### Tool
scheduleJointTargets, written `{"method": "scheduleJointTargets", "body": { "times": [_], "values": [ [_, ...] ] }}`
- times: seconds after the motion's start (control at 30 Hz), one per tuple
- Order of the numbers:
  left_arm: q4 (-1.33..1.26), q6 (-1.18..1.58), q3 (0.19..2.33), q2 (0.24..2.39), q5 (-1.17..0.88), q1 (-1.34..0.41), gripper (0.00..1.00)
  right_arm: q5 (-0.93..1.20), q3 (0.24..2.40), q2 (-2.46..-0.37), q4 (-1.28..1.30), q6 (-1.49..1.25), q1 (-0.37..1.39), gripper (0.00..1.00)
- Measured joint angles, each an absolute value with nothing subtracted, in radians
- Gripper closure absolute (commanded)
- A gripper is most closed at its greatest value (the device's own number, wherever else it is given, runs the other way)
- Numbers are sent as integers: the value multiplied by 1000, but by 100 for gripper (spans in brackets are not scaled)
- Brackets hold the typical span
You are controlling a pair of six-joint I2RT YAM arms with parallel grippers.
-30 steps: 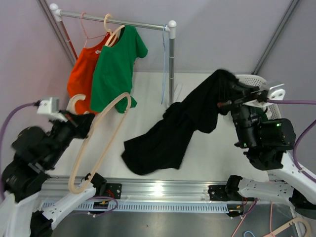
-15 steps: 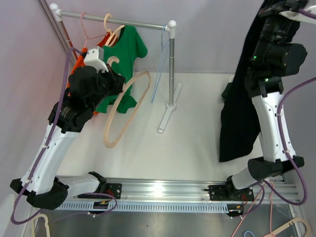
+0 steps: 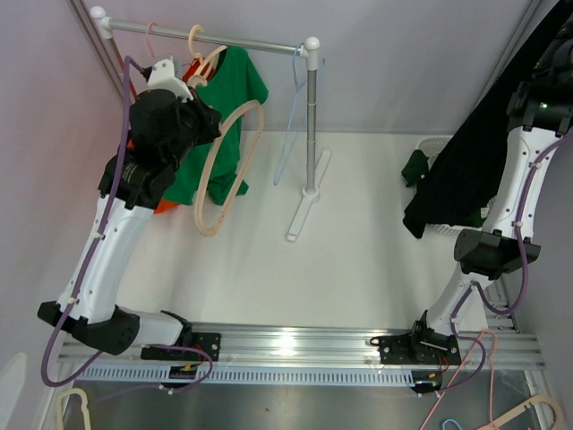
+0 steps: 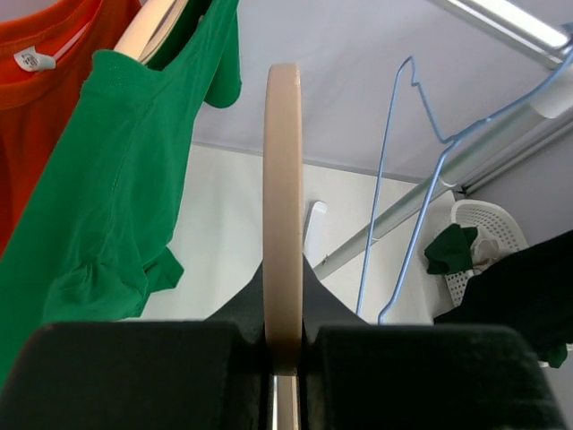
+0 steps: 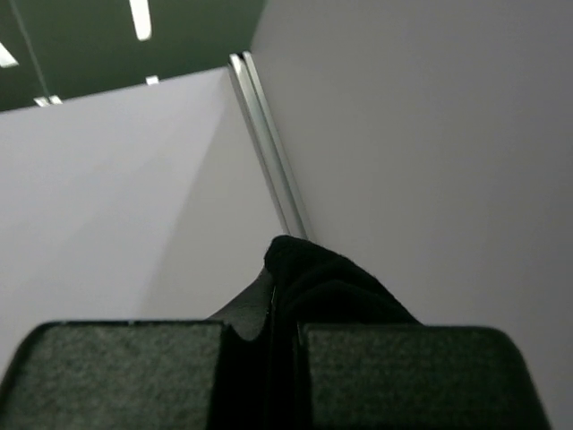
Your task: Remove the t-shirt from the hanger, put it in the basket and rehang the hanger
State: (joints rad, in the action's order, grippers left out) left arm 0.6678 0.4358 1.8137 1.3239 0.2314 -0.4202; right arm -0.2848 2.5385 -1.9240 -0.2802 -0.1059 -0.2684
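Now, your right gripper [image 5: 271, 309] is raised high at the far right, its jaws pinching a fold of the black t-shirt [image 3: 474, 161], which hangs free of any hanger and drapes down over the white basket [image 3: 440, 141] on the counter [image 3: 358, 233]. Your left gripper [image 4: 285, 345] has its jaws pressed onto the bare wooden hanger [image 4: 284, 179], holding it up just beside the green t-shirt [image 3: 228, 90] on the rack rail [image 3: 224, 40], with the orange t-shirt [image 4: 36, 107] hanging further left.
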Motion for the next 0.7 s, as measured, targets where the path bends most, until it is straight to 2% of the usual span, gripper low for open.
{"method": "scheduleJointTargets", "body": {
  "times": [0.1, 0.17, 0.4, 0.5, 0.67, 0.7],
  "values": [
    [667, 436, 1814, 1349, 229, -406, 99, -266, 2505, -1918, -200, -175, -311, 100],
    [664, 436, 1814, 1359, 224, -390, 99, -267, 2403, -1880, -144, -202, -319, 100],
    [637, 426, 1849, 1429, 142, -312, 99, -280, 1672, -1625, 38, -326, -263, 100],
    [609, 409, 1857, 1461, 110, -305, 99, -279, 1485, -1639, 156, -379, -268, 100],
    [607, 382, 1897, 1501, 61, -304, 99, -207, 1324, -1779, 270, -447, -305, 100],
    [606, 378, 1921, 1514, 52, -303, 99, -185, 1290, -1799, 277, -460, -320, 97]
  ]
}}
